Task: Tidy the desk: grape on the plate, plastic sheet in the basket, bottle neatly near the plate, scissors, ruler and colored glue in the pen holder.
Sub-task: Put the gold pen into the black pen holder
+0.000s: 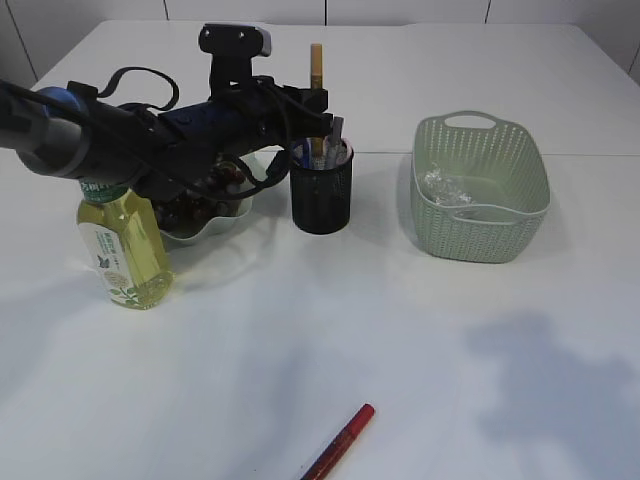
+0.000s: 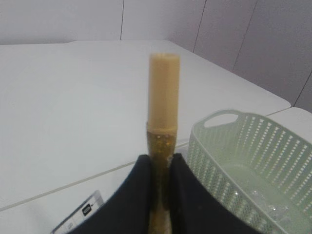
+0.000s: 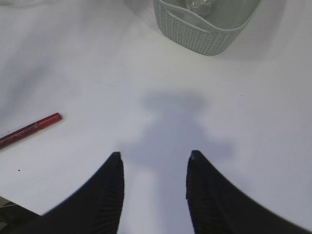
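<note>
My left gripper [image 1: 316, 105] [image 2: 160, 163] is shut on a gold glitter glue stick [image 1: 316, 62] [image 2: 164, 92], held upright with its pale cap on top, just above the black mesh pen holder [image 1: 322, 195]. Several items stand in the holder. A red glue pen [image 1: 340, 440] [image 3: 30, 126] lies on the table at the front. Dark grapes [image 1: 200, 208] sit on the white plate [image 1: 222, 226], partly hidden by the left arm. Next to the plate stands the yellow bottle [image 1: 125, 250]. The plastic sheet [image 1: 445, 188] [image 3: 197, 6] lies in the green basket [image 1: 480, 215] [image 3: 204, 31] [image 2: 243, 156]. My right gripper [image 3: 155, 156] hangs open over bare table.
The left arm stretches across the plate from the left edge. The right arm itself is out of the exterior view; only its shadow falls on the table at the front right.
</note>
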